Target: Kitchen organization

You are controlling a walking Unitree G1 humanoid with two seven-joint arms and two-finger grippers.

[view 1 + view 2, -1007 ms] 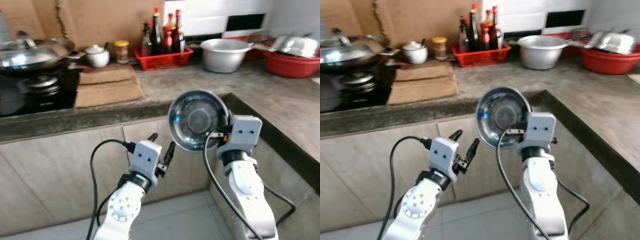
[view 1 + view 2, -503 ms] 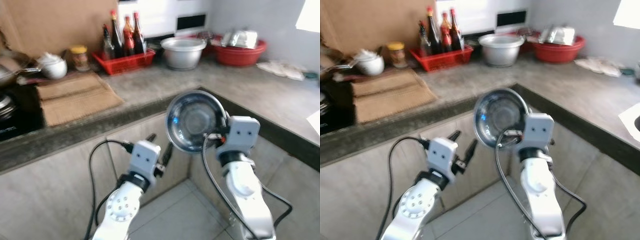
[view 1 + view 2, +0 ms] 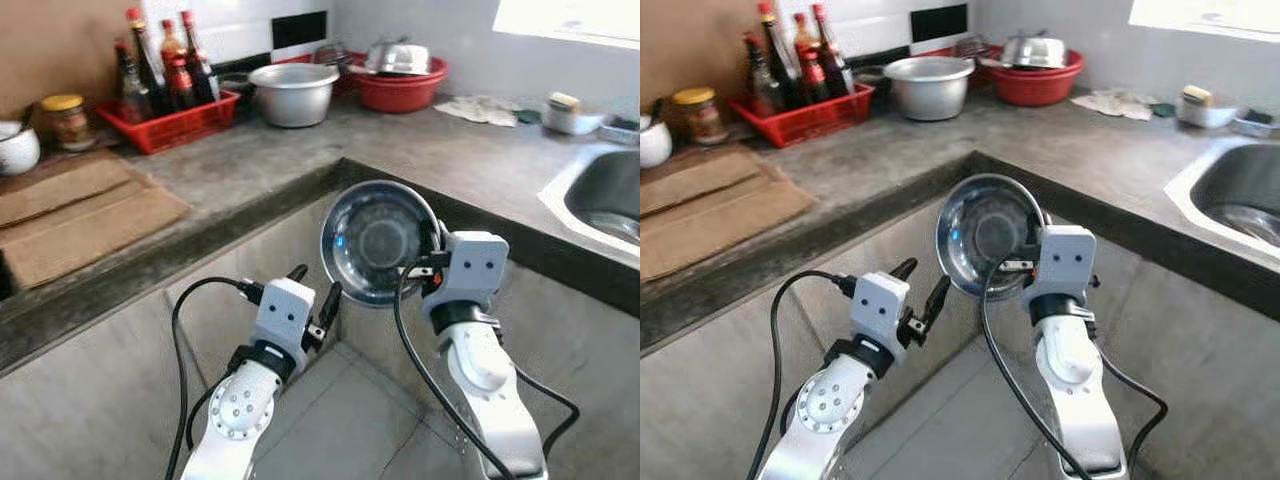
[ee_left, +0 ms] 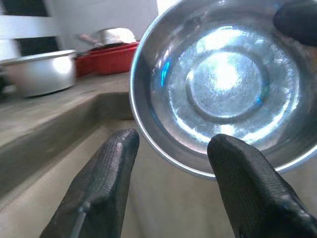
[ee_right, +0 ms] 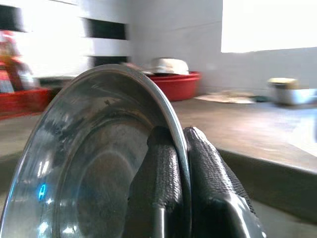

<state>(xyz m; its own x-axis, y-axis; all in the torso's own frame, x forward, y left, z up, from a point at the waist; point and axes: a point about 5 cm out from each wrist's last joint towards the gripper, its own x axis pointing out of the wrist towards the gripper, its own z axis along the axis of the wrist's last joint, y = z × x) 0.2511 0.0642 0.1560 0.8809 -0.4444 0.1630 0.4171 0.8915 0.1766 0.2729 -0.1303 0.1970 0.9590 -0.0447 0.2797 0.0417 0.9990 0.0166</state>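
The right pincer (image 3: 432, 262), clamped on the rim of the steel bowl (image 3: 380, 242) below the worktop (image 3: 470, 150) edge, should keep it pinched while carrying toward the sink (image 3: 605, 195); the left pincer (image 3: 313, 300) gapes empty beside the bowl.

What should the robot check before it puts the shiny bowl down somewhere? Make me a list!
1. Bowl held tight: ok. The right gripper pinches the rim of the steel bowl, one finger on each side.
2. Bowl not tipping out anything: ok. It stands on edge and its inside looks empty.
3. Left gripper out of the way: ok. Its fingers are open, beside the bowl, not touching.
4. A bare spot to land: ok. The grey counter has open space between the red basin and the sink.
5. Where the bowl belongs: cannot tell.
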